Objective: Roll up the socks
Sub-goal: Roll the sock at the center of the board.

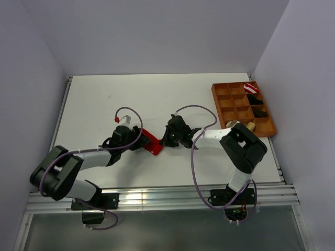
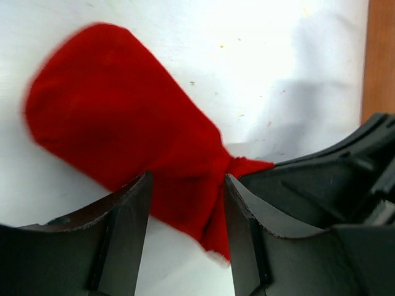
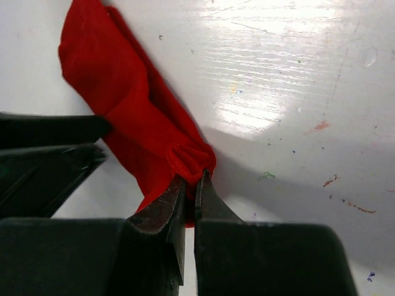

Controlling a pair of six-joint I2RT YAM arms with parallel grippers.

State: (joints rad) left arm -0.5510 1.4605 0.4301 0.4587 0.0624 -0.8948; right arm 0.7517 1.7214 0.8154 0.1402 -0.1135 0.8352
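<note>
Red sock lies on table, near front, between both arms; other socks in brown divided box at right. Fabric looks light, limp, likely clingy: will bunch, drag, spring open if released. Right gripper closed, pinching gathered fold at one end. Left gripper jaws apart, straddling sock just beside that pinch, not clamping. Best hold: pinched end edge, rolling toward free rounded end.
</note>
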